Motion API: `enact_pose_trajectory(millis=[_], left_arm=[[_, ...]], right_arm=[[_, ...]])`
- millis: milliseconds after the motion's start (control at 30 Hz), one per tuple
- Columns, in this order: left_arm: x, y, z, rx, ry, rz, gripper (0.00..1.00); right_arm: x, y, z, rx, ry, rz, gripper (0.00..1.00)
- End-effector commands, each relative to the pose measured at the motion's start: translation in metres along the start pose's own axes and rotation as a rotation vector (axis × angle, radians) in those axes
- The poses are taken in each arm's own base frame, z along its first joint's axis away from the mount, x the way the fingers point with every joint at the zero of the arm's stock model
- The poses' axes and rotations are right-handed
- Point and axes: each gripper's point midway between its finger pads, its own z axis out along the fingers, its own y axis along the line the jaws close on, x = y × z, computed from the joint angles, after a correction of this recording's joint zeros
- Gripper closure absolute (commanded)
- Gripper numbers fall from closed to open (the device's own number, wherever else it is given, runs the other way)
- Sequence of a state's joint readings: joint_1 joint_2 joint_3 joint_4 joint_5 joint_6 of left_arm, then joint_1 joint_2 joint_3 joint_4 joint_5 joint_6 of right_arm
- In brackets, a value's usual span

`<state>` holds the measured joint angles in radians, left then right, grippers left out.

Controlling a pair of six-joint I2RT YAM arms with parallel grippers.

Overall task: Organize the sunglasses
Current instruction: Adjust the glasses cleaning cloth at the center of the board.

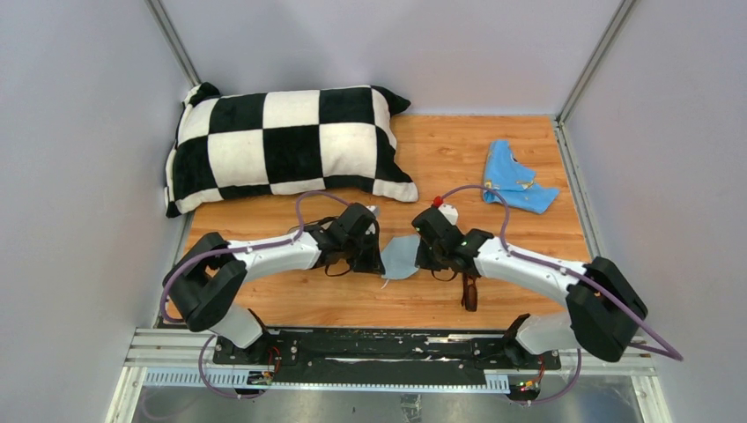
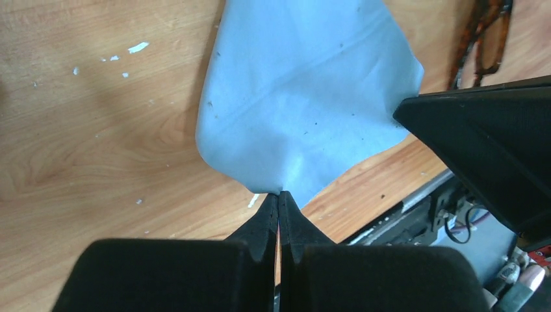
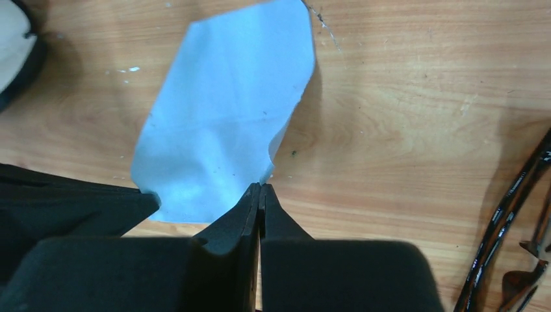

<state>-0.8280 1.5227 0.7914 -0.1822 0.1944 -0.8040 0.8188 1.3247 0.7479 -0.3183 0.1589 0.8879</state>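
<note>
The wooden tabletop [image 1: 458, 163] is carrying a black-and-white checkered pillow [image 1: 282, 145], which is filling its far left corner. The two arms are reaching in from the near edge and meeting around the middle. A crumpled bright blue rag [image 1: 515, 187] is lying near the far right corner. Between the grippers a grey-blue cloth [image 1: 401, 257] is being held. The left gripper [image 2: 279, 198] is pinching one corner with its fingers pressed together, and the right gripper [image 3: 260, 188] is clamping the opposite edge the same way. The sunglasses [image 1: 469, 293] are lying on the wood toward the near edge, right of centre, partly under the right arm and not touching the cloth.
</note>
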Motion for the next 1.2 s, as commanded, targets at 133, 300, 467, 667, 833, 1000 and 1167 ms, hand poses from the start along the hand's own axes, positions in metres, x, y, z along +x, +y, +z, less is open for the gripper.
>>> enact_pose_trajectory(millis=[133,300,467,667,833,1000,1167], left_arm=[[-0.068,-0.045,-0.009,0.131,-0.071,0.014,1.00],[-0.141,-0.068,-0.029,0.115,-0.152,0.102,1.00],[-0.176,-0.086,-0.056,0.117,-0.239,0.164,1.00],[-0.113,-0.049,-0.031,0.063,-0.130,0.184,1.00],[-0.014,-0.022,-0.014,0.038,0.047,0.172,1.00],[0.039,-0.006,-0.035,-0.010,0.105,0.148,0.49],[0.020,-0.007,-0.053,-0.058,0.029,0.173,0.49]], right_arm=[[-0.048,-0.001,-0.016,0.043,-0.110,-0.078,1.00],[-0.119,0.018,-0.036,0.003,-0.224,-0.091,1.00],[-0.137,0.025,-0.050,-0.020,-0.273,-0.104,1.00],[-0.071,-0.003,-0.025,-0.025,-0.107,-0.078,1.00],[0.005,-0.021,-0.023,-0.054,0.007,-0.011,1.00],[0.045,-0.038,-0.042,-0.088,-0.021,0.059,0.66],[0.025,-0.060,-0.055,-0.004,-0.128,0.014,0.55]])
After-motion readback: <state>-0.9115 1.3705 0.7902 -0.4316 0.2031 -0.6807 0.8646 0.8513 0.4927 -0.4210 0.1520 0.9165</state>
